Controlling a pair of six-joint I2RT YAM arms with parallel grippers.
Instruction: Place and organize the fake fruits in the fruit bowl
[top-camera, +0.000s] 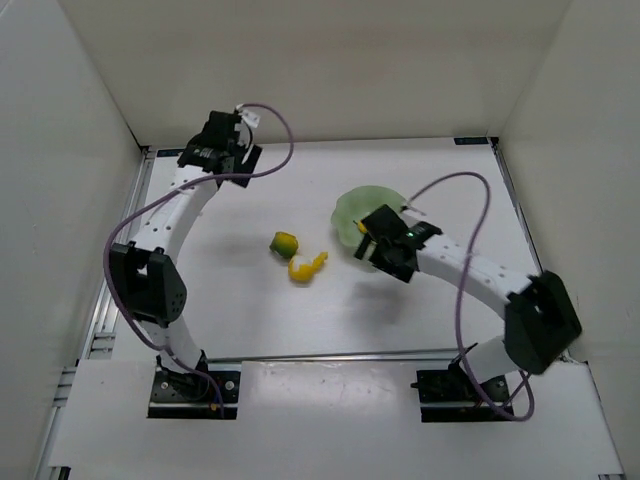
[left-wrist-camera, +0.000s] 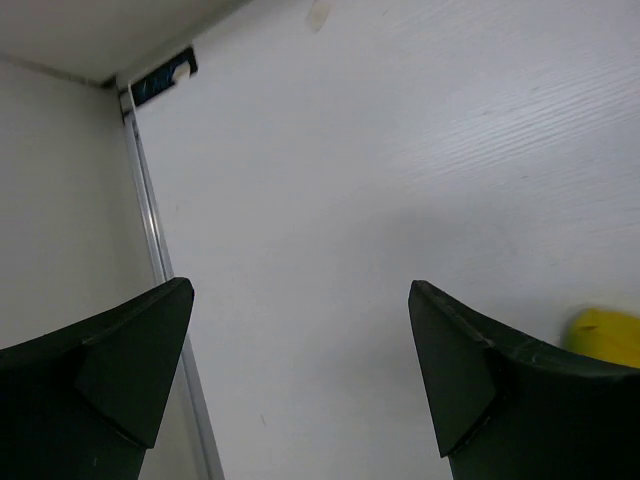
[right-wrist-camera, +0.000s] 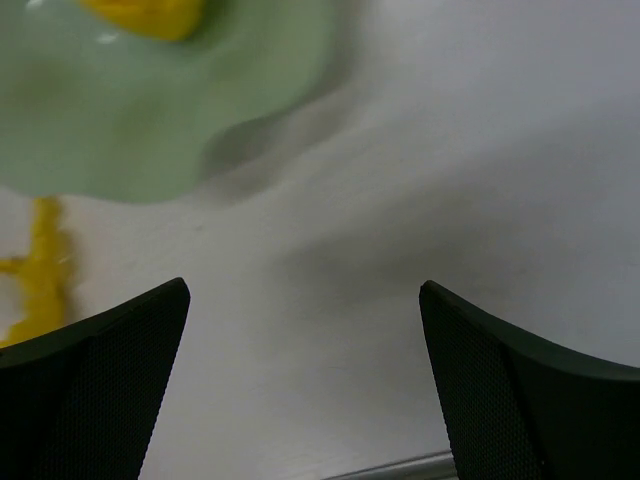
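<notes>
Your right gripper (right-wrist-camera: 305, 290) hangs spread wide at the bowl (right-wrist-camera: 160, 110) rim; left gripper (left-wrist-camera: 300, 286) gapes by the table's (top-camera: 420, 320) far-left corner; banana (top-camera: 306, 268) and round fruit (top-camera: 284, 242) lie central.

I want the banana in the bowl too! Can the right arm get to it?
Probably yes. The right end effector is open and hovers by the edge of the fruit bowl. The banana lies close beside it on the bare table, with nothing in between.
</notes>
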